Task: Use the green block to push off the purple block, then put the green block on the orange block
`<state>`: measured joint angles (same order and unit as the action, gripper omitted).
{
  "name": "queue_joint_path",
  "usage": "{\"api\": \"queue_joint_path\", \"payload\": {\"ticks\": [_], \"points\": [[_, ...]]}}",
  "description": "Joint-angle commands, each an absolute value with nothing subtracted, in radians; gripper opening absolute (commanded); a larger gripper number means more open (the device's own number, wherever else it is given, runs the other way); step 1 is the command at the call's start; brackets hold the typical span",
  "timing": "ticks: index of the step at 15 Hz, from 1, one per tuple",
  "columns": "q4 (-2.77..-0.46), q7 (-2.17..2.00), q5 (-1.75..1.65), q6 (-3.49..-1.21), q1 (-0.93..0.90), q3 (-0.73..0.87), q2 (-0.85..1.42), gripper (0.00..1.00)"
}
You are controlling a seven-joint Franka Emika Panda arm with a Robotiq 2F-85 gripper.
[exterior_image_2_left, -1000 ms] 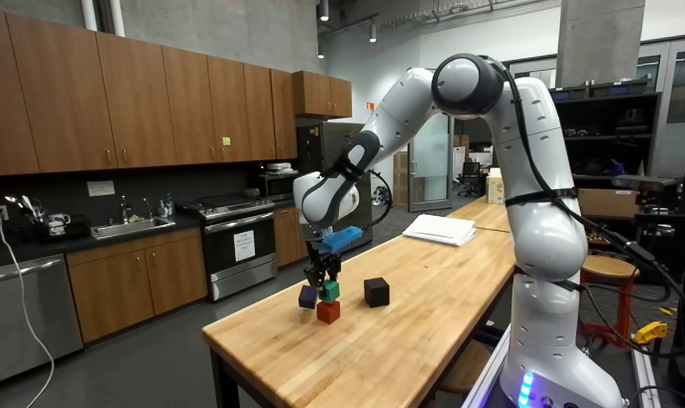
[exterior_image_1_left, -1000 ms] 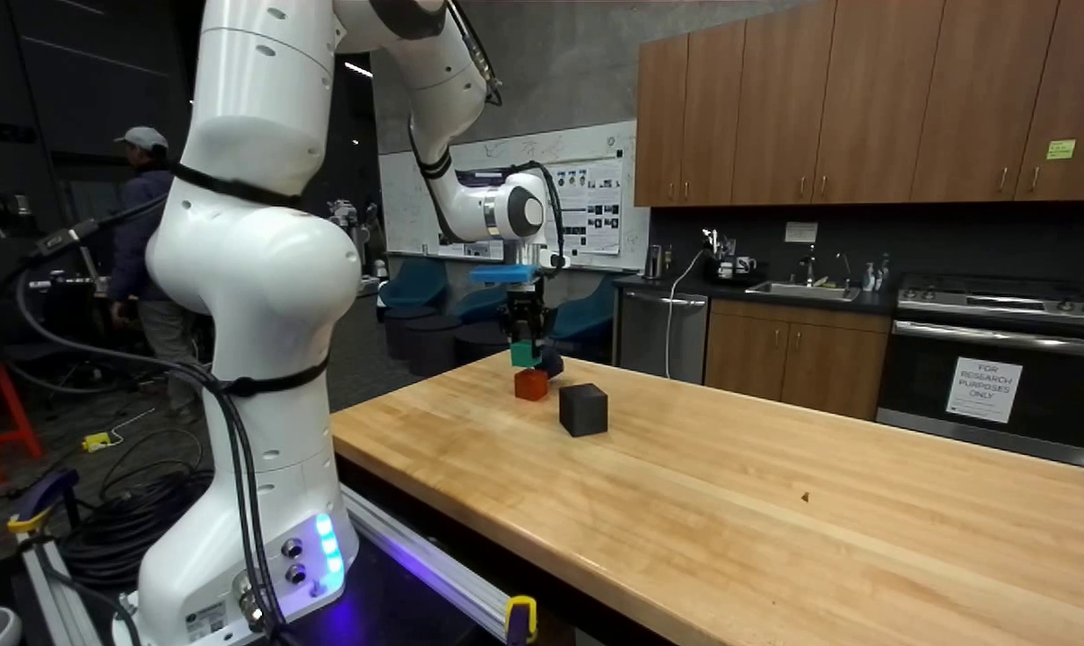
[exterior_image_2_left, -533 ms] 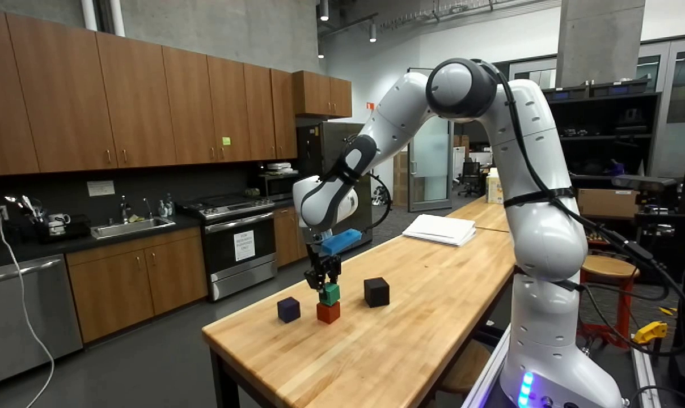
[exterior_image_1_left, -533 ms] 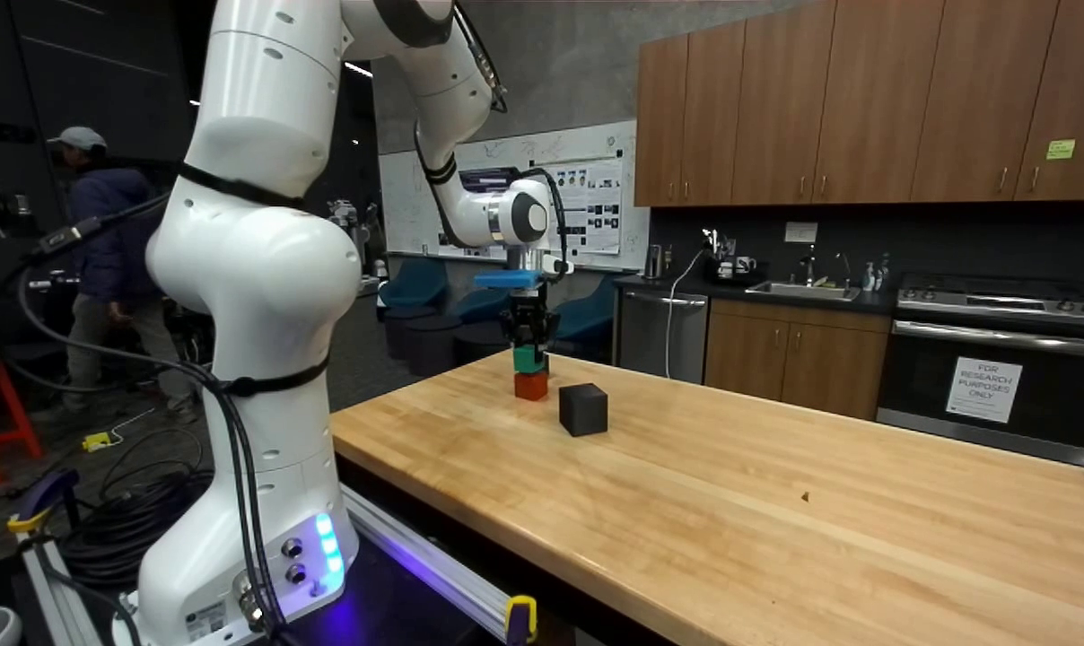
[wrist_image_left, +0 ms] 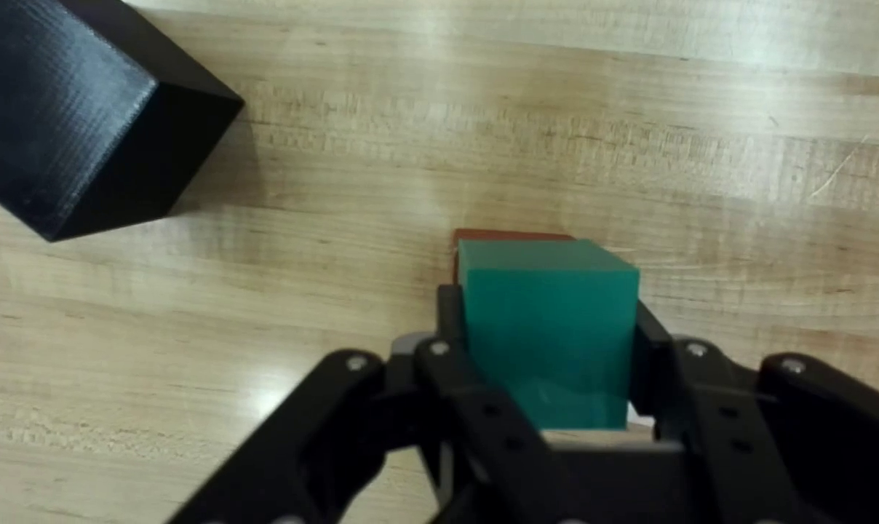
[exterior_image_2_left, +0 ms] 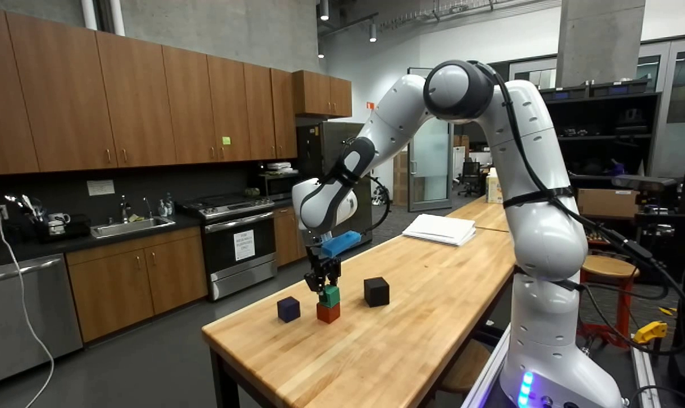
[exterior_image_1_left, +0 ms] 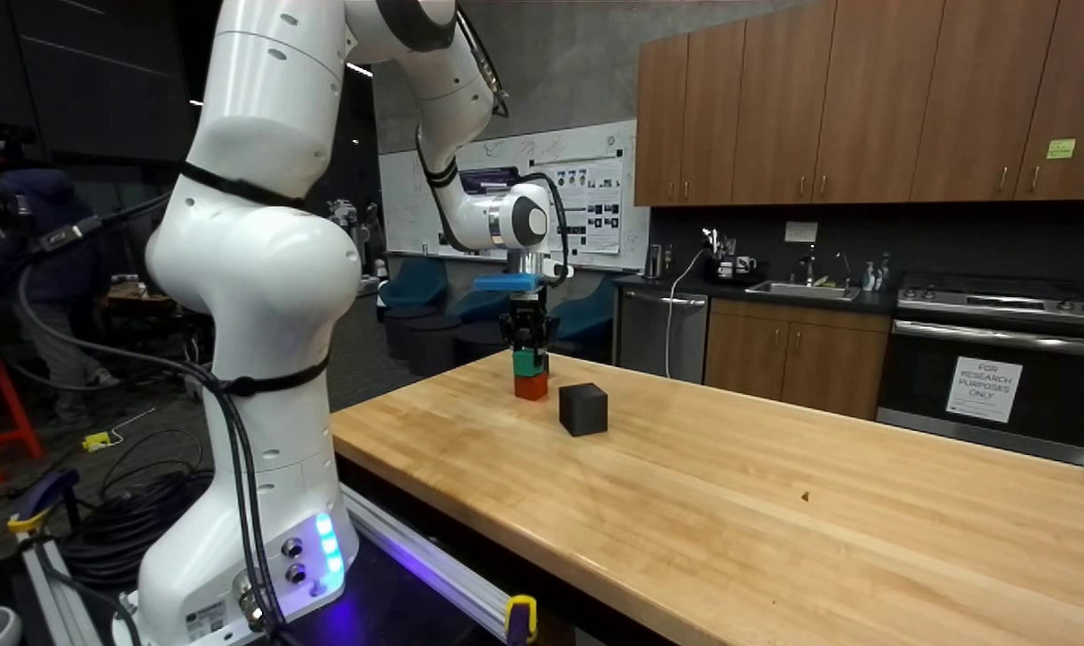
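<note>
The green block [wrist_image_left: 549,342] sits level on top of the orange block [exterior_image_2_left: 328,313], pinched between the jaws. It is a cube with sides that look about equal, so a long axis cannot be told; in the wrist view its top is squared up, one pair of edges running roughly from 12 to 6 o'clock, the other from 9 to 3. The jaws reach in from 6 o'clock and press its 9 and 3 o'clock sides, its 12 o'clock edge poking past their tips. A strip of the orange block peeks out at 12 o'clock and round to 10. The black block [wrist_image_left: 83,116] lies at 10 o'clock, well apart. In an exterior view the purple block [exterior_image_2_left: 288,309] rests on the tabletop [exterior_image_2_left: 376,351] at 9 o'clock from the orange block, near but apart.
</note>
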<state>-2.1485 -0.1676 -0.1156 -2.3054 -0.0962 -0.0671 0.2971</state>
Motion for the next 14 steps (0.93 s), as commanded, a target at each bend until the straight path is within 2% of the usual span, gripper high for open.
{"api": "queue_joint_path", "payload": {"ticks": [1, 9, 10, 14], "points": [[-2.124, -0.152, -0.117, -2.302, -0.107, -0.061, 0.315, 0.24], [-2.111, -0.152, -0.108, -2.303, -0.108, -0.063, 0.326, 0.24], [-2.111, -0.151, -0.105, -2.302, -0.108, -0.064, 0.325, 0.73], [-2.120, -0.158, -0.102, -2.299, -0.112, -0.070, 0.299, 0.77]]}}
